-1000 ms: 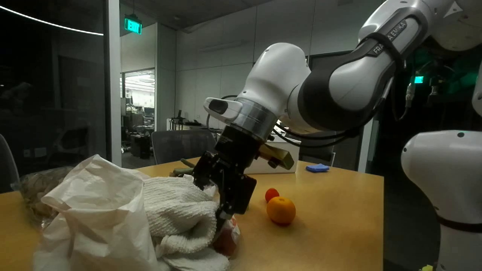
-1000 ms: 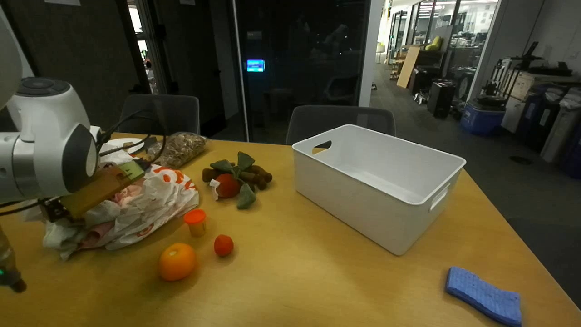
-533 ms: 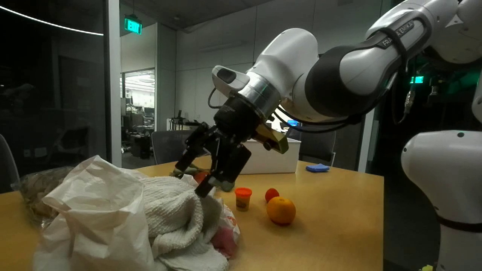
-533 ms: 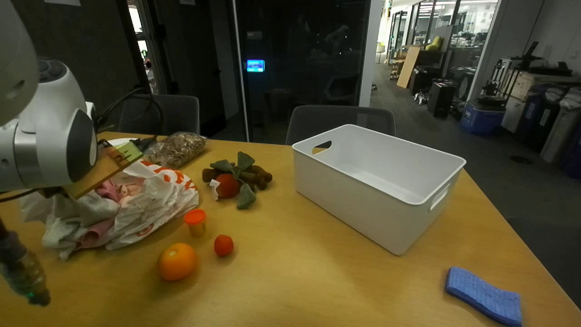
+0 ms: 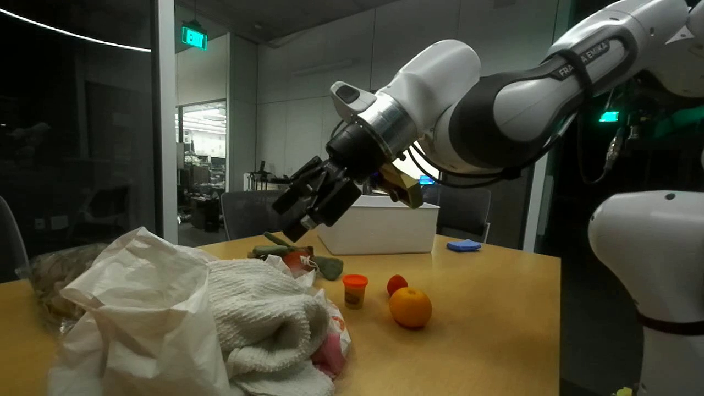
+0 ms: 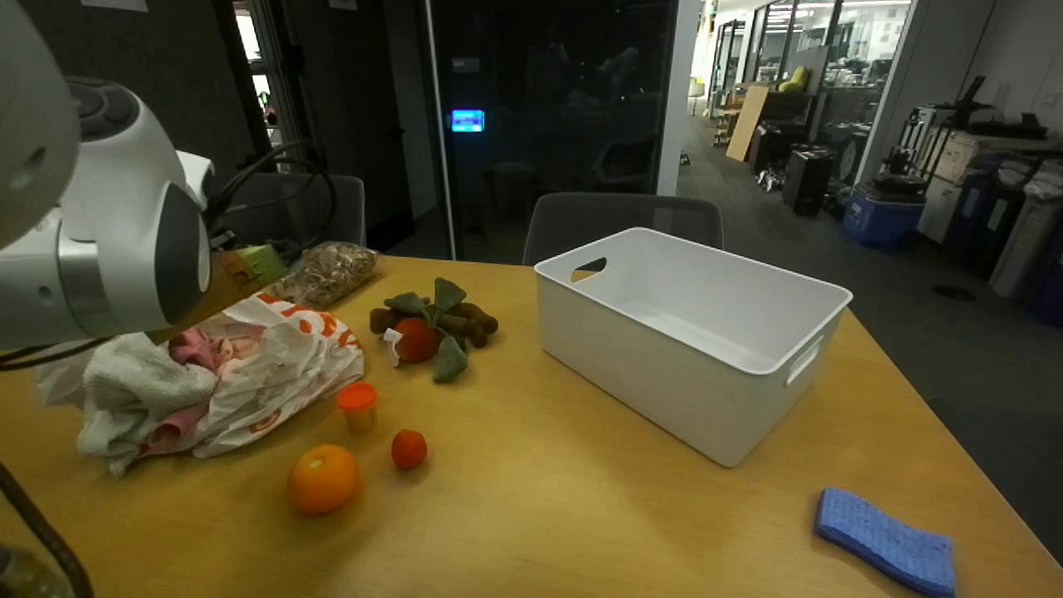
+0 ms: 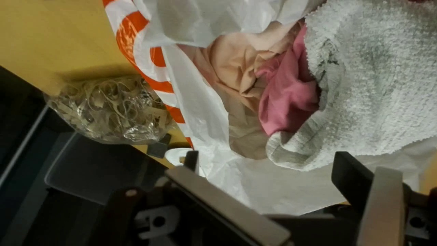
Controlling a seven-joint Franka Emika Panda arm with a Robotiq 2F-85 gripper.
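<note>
At the mouth of the plastic bag [image 7: 205, 112], white textured cloth [image 7: 379, 78] lies bunched, its rolled edge against pink cloth [image 7: 288, 99]; peach cloth [image 7: 235, 68] lies past the pink, inside the bag. Observed above the bag: the end effector [image 5: 288, 220], tilted, fingers spread wide, nothing held; no contact seen. Judgement: clean handling of the white cloth favours a slow, squarer approach, fingers straddling a raised fold near the rolled edge. Bag film looks thin and likely to drag if pinched; a deep bite could also catch the pink. Soft fabric should tolerate firm closure. Around the bag on the worktop [image 6: 540, 515]: clear packet of pale curls [image 7: 116, 109] just beside it; leafy brown-and-red bundle [image 6: 418, 340] and orange-lidded tub [image 6: 357, 407] near; small red fruit [image 6: 409, 448] and orange [image 6: 323, 479] slightly farther off. White bin [image 6: 648, 374] and blue cloth [image 6: 884, 540] well apart from the bag.
</note>
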